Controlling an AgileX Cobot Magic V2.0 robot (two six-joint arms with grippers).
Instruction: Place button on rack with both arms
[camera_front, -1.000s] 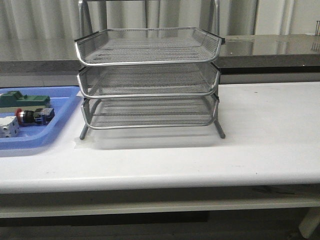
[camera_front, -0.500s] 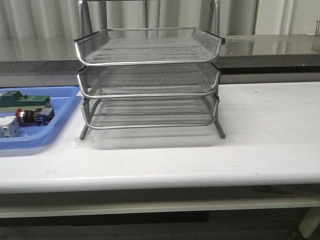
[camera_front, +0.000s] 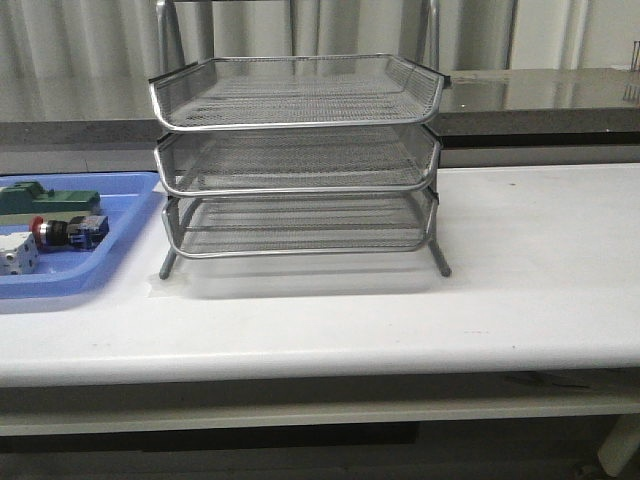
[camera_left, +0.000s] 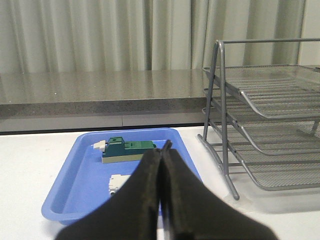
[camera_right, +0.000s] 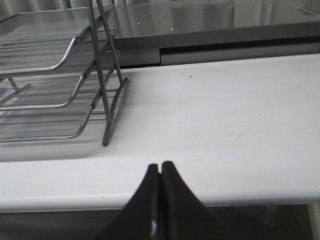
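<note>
While the front view shows the button lying on its side in the blue tray, red head toward the left, the left wrist view hides it behind the closed fingers. Just behind it in the tray sits a green block; a white switch lies just in front, at the frame edge. Green block and part of the white switch show in the left wrist view, too. Right of the tray, close beside it, stands the rack, three mesh tiers, on the white table. Neither arm appears in the front view. Left gripper: fingers pressed together, holding nothing, above the tray's near side. Right gripper: fingers likewise clenched and empty, over the table's front edge, off the rack's right leg.
</note>
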